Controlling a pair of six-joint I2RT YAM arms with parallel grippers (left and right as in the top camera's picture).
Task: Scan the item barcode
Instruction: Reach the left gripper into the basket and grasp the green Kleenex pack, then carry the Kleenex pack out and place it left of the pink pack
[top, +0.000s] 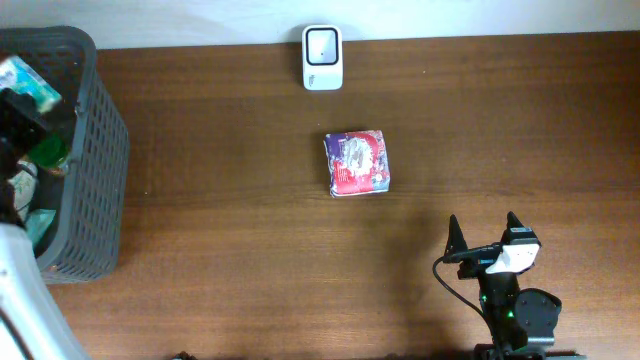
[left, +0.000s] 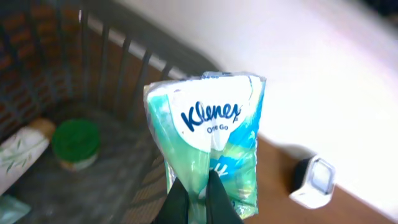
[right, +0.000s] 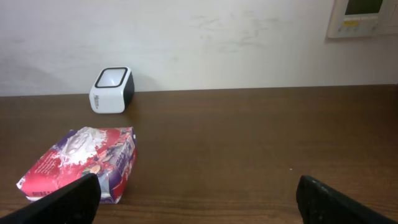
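Note:
A teal and white Kleenex tissue pack (left: 208, 124) hangs above the grey basket (left: 112, 56), and my left gripper (left: 198, 186) is shut on its lower edge. From overhead the pack (top: 30, 85) shows over the basket (top: 100, 150) at the far left, with the left gripper (top: 22, 115) just below it. The white barcode scanner (top: 322, 57) stands at the table's back edge, also visible as the scanner (left: 314, 182) and the scanner (right: 112, 90). My right gripper (top: 485, 232) stands open over the front right of the table, its jaws (right: 199, 193) holding nothing.
A red and purple packet (top: 357, 162) lies mid-table in front of the scanner; the packet (right: 81, 158) is left of the right fingers. Inside the basket are a green-lidded jar (left: 76, 140) and a white leaf-print pack (left: 18, 155).

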